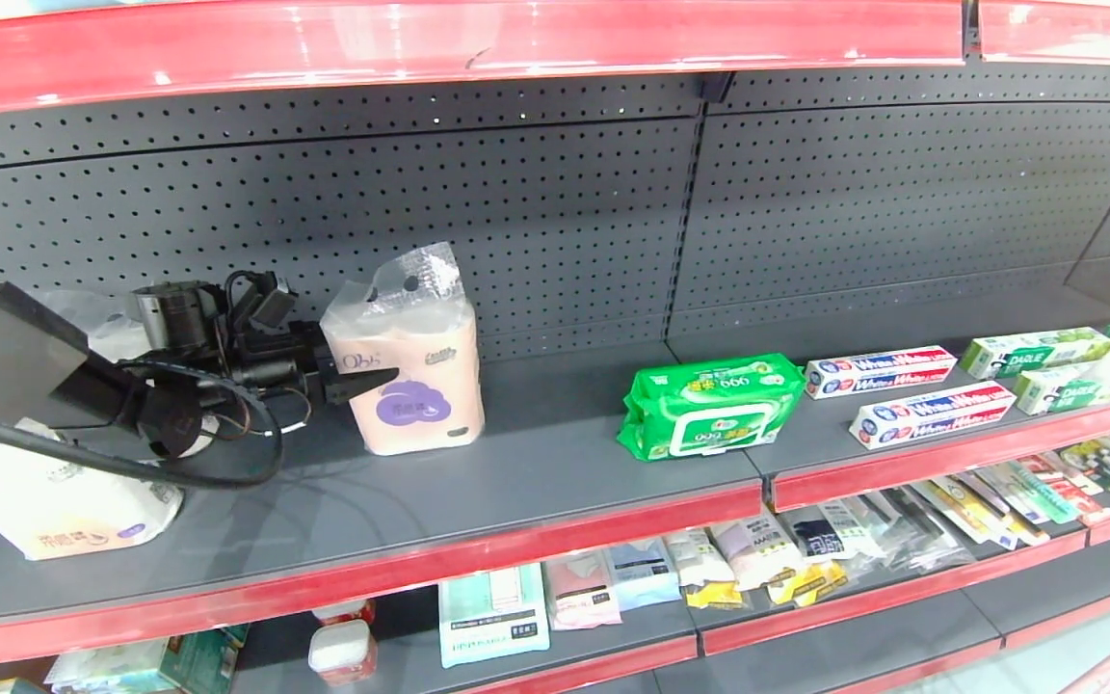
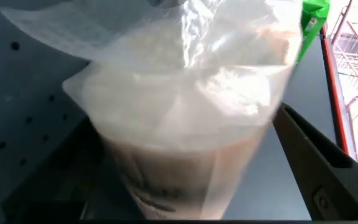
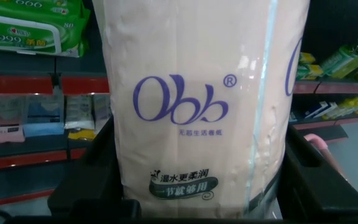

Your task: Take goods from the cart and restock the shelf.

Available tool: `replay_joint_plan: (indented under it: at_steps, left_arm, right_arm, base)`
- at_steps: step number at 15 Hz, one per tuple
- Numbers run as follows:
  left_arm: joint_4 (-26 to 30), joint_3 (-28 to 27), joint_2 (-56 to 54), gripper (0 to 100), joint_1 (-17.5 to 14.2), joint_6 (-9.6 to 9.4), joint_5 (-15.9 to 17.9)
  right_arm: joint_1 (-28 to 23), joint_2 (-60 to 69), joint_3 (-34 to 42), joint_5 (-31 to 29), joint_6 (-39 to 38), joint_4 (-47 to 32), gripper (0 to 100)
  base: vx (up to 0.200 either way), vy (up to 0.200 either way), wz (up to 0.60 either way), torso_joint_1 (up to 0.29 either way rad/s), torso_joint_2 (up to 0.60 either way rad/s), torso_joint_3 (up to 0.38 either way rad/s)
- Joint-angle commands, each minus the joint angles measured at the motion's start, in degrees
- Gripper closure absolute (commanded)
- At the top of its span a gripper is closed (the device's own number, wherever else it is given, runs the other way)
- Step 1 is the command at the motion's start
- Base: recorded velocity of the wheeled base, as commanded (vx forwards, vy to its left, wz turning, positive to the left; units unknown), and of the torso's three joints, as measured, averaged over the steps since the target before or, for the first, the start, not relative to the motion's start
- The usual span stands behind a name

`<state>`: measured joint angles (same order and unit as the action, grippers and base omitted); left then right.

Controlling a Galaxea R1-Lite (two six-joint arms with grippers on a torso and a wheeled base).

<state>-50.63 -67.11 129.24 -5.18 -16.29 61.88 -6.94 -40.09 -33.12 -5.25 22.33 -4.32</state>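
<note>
The grey shelf [image 1: 536,482] with its red front lip carries everything. On its left half stands a peach pack of toilet rolls in clear film [image 1: 415,386], base on the deck and close to the pegboard back. The left gripper [image 1: 362,378] reaches it from the side, jaws open around its middle. A second peach pack with purple lettering [image 3: 191,93] is held off the shelf, out in front of it, in the right gripper [image 3: 197,193], jaws clamped on both its flanks. A white-and-peach tissue pack [image 1: 64,511] lies on its side under the left arm. A green wipes packet [image 1: 709,405] and white toothpaste boxes [image 1: 931,414] lie further right.

Risk: the standing pack is tall, soft and narrow-footed. If the jaws drag the loose film as they move, it may tip forward over the lip. The left arm pulling back low could nudge the lying pack. The second pack could knock the first if set too close.

Both peach packs stand with the long axis vertical. The first has its film header up and its printed face to the aisle.
</note>
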Motion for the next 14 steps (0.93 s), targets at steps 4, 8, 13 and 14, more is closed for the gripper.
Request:
replay_joint_plan:
  at_steps: [4,8,13,14]
  left_arm:
    - [-0.2,-2.1,1.2,0,1.7,4.51,0.0]
    - [0.0,-3.1,1.5,0,2.7,5.04,0.0]
    - [-1.1,-3.1,2.9,100,2.8,3.89,0.1]
    - [-0.8,-3.0,2.8,100,2.8,3.98,0.1]
  right_arm:
    - [0.0,-0.1,0.3,-0.5,0.2,0.0,100]
    - [0.0,-0.6,0.3,-0.5,0.2,0.0,100]
    - [0.0,-0.9,0.5,-0.5,0.2,0.0,100]
    - [0.0,-0.9,0.5,-0.5,0.2,0.0,100]
  base:
    - [0.0,0.0,0.0,0.0,0.0,0.0]
    - [0.0,0.0,0.0,0.0,0.0,0.0]
    - [0.0,0.0,0.0,0.0,0.0,0.0]
    - [0.0,0.0,0.0,0.0,0.0,0.0]
